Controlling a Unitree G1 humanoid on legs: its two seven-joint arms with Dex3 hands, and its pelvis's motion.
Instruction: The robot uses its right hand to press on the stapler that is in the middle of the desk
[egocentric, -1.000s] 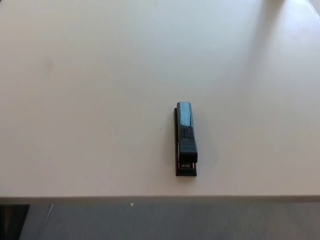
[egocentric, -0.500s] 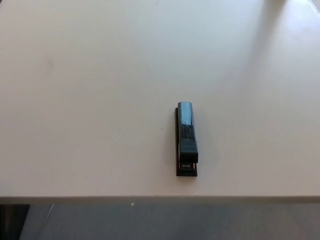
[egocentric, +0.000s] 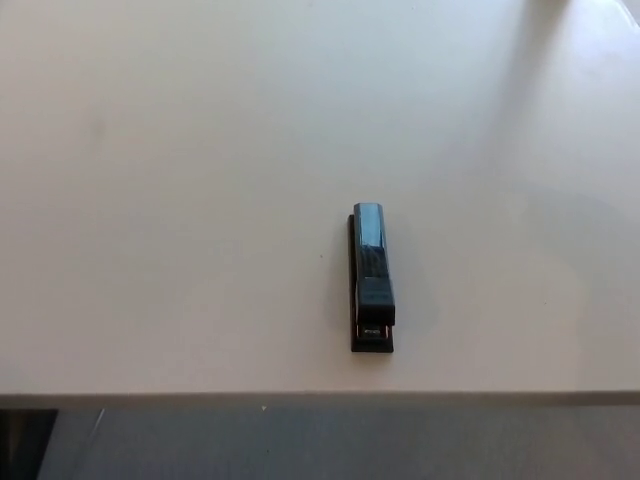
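Neither of my hands shows in the head view, so I cannot tell whether either is released, clenched or grasping anything. The small marking on the near end of the stapler (egocentric: 371, 277) is too fine to read. The dark stapler lies flat, alone on the pale tabletop (egocentric: 180, 200), lengthwise toward me, right of centre, near the front edge, with grey floor (egocentric: 330, 440) below.

Table (egocentric: 180, 200): 1 obstacle noted, a black stapler (egocentric: 372, 278) lying lengthwise near the front edge; bare surface is seen on every side.
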